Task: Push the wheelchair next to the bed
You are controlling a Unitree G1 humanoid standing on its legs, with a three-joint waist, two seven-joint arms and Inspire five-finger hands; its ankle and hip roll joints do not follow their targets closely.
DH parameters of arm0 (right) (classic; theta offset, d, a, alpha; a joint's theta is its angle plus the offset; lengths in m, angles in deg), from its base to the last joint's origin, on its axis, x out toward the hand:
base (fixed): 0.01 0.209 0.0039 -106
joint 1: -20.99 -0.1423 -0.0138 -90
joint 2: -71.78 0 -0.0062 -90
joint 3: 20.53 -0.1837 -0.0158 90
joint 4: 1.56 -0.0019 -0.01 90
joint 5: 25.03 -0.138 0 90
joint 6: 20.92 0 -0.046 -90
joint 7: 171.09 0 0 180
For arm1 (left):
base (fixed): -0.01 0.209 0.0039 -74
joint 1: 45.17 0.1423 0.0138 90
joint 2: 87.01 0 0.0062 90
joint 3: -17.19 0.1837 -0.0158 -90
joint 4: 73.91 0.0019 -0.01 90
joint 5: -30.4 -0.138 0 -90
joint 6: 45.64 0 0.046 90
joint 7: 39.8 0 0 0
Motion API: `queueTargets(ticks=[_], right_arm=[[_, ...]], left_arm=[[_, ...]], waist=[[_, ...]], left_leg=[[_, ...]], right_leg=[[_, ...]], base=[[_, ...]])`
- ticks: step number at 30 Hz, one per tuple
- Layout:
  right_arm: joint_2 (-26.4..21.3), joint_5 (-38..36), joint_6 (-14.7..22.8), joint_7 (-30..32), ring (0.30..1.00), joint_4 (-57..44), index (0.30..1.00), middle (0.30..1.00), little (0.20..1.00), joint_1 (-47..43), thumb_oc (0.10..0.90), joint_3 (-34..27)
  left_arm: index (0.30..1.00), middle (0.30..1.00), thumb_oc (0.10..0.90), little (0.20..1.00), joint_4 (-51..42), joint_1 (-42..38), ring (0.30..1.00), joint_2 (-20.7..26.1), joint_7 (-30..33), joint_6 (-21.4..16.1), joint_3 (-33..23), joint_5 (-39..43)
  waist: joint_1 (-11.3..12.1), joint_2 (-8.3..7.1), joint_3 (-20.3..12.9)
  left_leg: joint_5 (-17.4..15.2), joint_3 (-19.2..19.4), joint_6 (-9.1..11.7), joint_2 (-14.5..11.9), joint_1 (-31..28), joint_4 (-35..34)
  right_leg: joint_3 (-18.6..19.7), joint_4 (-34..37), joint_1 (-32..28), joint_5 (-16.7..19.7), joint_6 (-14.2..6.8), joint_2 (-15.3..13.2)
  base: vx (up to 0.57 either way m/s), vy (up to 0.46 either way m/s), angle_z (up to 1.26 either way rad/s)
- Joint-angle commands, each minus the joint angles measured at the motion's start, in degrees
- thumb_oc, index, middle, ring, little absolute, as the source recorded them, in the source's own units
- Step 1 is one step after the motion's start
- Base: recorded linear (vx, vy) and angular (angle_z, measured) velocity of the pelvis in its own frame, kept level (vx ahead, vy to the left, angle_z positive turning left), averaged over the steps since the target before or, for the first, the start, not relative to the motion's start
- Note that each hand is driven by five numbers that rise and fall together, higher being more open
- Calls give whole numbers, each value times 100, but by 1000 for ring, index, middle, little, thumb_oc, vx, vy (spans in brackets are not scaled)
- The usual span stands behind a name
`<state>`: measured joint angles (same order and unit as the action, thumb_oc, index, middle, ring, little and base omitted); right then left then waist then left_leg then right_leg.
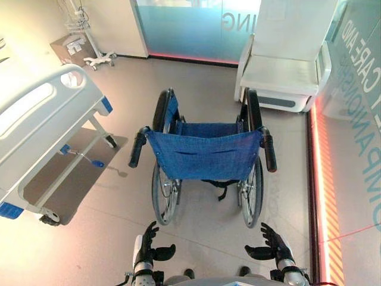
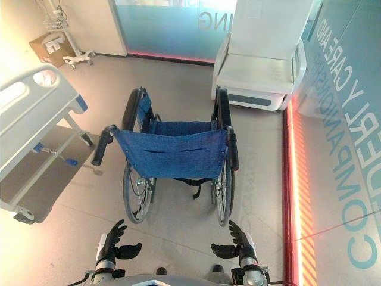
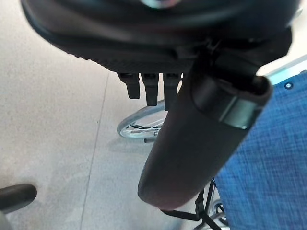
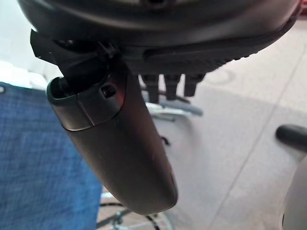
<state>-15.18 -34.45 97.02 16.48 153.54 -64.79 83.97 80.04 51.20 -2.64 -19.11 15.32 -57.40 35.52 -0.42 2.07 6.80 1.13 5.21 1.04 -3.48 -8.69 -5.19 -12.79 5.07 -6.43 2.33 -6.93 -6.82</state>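
Wheelchair (image 1: pixel 203 156): stands ahead of both sets of fingertips with its blue sling back facing the robot. Nothing touches it. The two black push handles point back toward the hands: the left push handle (image 1: pixel 137 148) lies forward of the left hand (image 1: pixel 144 247), the right push handle (image 1: pixel 269 154) forward of the right hand (image 1: pixel 275 243). Bare floor separates fingertips and grips.

Hands: both low and level, palms turned inward, about as far apart as the handles. Left fingers (image 1: pixel 150 231) straight, thumb out to the inner side, grasping nothing. Right fingers (image 1: pixel 268 231) likewise extended and empty. In the left wrist view, the blue backrest (image 3: pixel 268 158) and a wheel rim (image 3: pixel 139 127) lie past the straight fingers, confirming no contact.

Judgement: this spread, released posture looks like a pre-grasp, set so each hand can meet its own handle.

Hospital bed (image 1: pixel 41 113): well out beyond the outer side of the left hand's fingers, foot end toward the wheelchair and well apart from it. Task not begun. A push will likely need steering toward the left-hand side.

Other: white recliner (image 1: pixel 286 71) far beyond the right fingertips, behind the wheelchair. Watch the bed's base frame (image 1: pixel 71 173) on approach.
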Motion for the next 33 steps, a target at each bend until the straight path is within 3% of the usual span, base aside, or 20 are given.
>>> queueTargets(ticks=[1,6,24,26,33], right_arm=[[-92,44,347,487,900,-145,900,900,900,-519,800,75],[-32,-233,295,127,900,-136,900,900,900,-511,800,14],[-19,-662,220,110,900,-344,900,900,900,-561,800,72],[-103,-1335,69,133,900,-843,900,900,900,-520,800,-125],[-355,-1649,-26,185,900,-1883,900,900,900,-375,800,-639]], left_arm=[[900,900,800,900,-105,-573,900,10,10,-408,-4,98],[900,900,800,900,-104,-566,900,-13,-67,-415,-35,161],[900,900,800,900,-122,-587,900,-101,92,-438,19,358],[900,900,800,900,-444,-554,900,-1,350,-512,-106,338],[900,900,800,900,-1170,-471,900,297,763,-596,-875,887]], waist=[[-16,15,176],[-21,30,196],[-7,20,270],[-7,-4,278],[-13,-57,251]], left_leg=[[-422,-31,-77,99,54,99],[-427,-26,-80,102,70,115],[-393,-56,-86,111,58,125],[-374,-50,-81,98,83,114],[-352,-10,-90,71,111,61]], right_leg=[[62,-480,43,-499,205,-39],[67,-494,59,-512,215,-43],[39,-531,41,-508,226,-62],[47,-526,76,-477,205,-64],[71,-457,122,-408,185,-67]], base=[[0,0,0],[0,0,0],[0,0,0],[0,0,0],[0,0,0]])
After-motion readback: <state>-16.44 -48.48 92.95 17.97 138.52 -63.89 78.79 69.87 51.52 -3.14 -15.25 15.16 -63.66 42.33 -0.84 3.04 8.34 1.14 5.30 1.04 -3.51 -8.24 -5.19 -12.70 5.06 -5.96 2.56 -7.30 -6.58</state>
